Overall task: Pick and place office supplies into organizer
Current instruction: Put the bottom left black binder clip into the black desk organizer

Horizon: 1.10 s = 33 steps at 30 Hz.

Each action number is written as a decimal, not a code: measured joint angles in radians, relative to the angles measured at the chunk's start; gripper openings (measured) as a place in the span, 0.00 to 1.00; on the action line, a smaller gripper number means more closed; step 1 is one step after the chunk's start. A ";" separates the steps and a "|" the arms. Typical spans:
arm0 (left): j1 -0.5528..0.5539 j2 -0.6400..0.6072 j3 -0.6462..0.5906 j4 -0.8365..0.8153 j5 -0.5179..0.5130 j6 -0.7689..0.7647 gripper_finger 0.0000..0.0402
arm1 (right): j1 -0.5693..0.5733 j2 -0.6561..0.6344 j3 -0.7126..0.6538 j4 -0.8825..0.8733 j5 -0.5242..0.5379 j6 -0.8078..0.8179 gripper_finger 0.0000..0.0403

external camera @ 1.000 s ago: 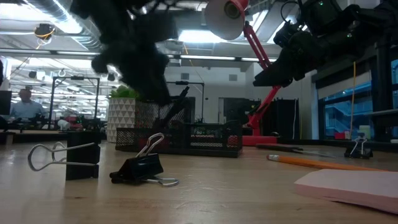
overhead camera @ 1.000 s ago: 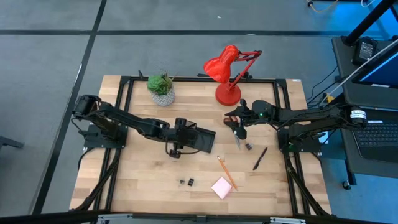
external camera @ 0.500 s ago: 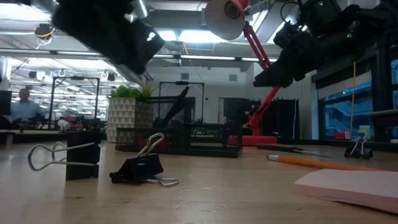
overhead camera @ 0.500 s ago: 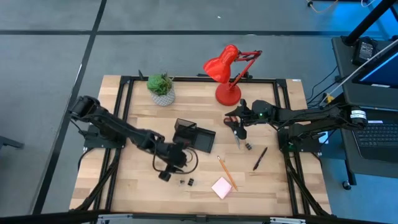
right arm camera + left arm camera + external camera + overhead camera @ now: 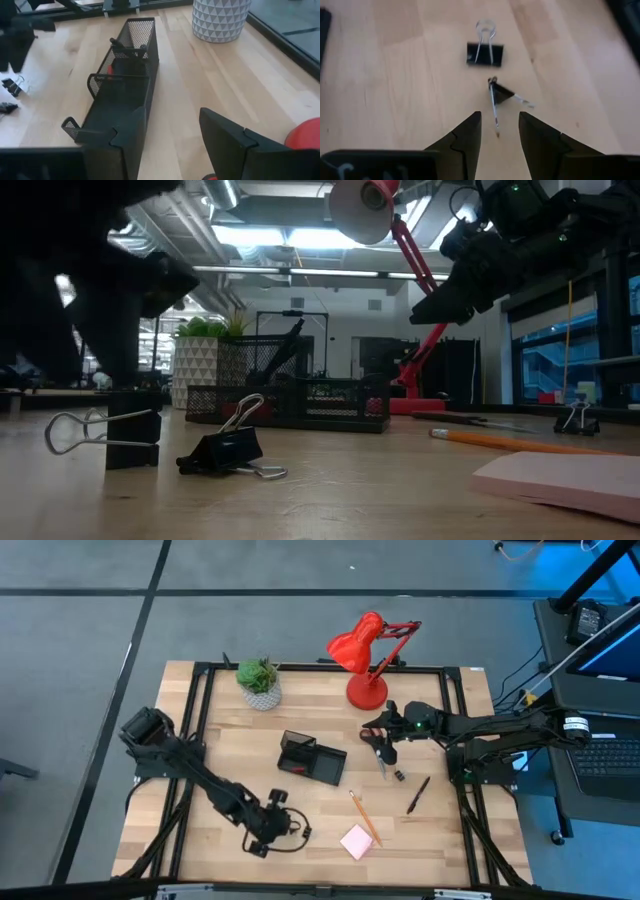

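My left gripper point(image 5: 499, 125) is open and low over the near part of the table, its fingers pointing at two black binder clips. One clip point(image 5: 485, 53) stands upright a little ahead. The other clip point(image 5: 502, 92) lies tipped on its side, with one wire handle reaching between my fingertips. In the high view the clips point(image 5: 302, 833) lie just right of this gripper point(image 5: 284, 831). The black mesh organizer point(image 5: 312, 758) holds a pen and something red. My right gripper point(image 5: 172, 135) is open and hovers above the scissors point(image 5: 381, 762).
An orange pencil point(image 5: 362, 817), a pink sticky-note pad point(image 5: 356, 841), a black pen point(image 5: 417, 794) and a small clip point(image 5: 398, 776) lie right of the organizer. The potted plant point(image 5: 260, 683) and red lamp point(image 5: 365, 650) stand near the far edge.
My left gripper has swung from over the organizer toward the table's near edge. It has come down to the two binder clips. The clips and the other supplies have stayed where they were.
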 joint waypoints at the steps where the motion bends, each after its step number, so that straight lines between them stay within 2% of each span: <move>1: -0.004 0.011 0.000 -0.002 -0.014 -0.013 0.31 | 0.000 0.000 0.000 0.000 0.000 0.005 0.47; 9: -0.008 0.080 0.000 -0.001 -0.036 -0.050 0.31 | 0.001 0.000 0.000 0.000 0.000 0.028 0.47; 24: -0.006 0.086 0.000 0.042 -0.036 -0.049 0.31 | 0.001 0.000 0.000 -0.004 0.000 0.025 0.47; 33: 0.003 0.086 0.000 0.042 -0.023 -0.047 0.15 | 0.001 0.000 0.000 -0.007 0.000 0.021 0.47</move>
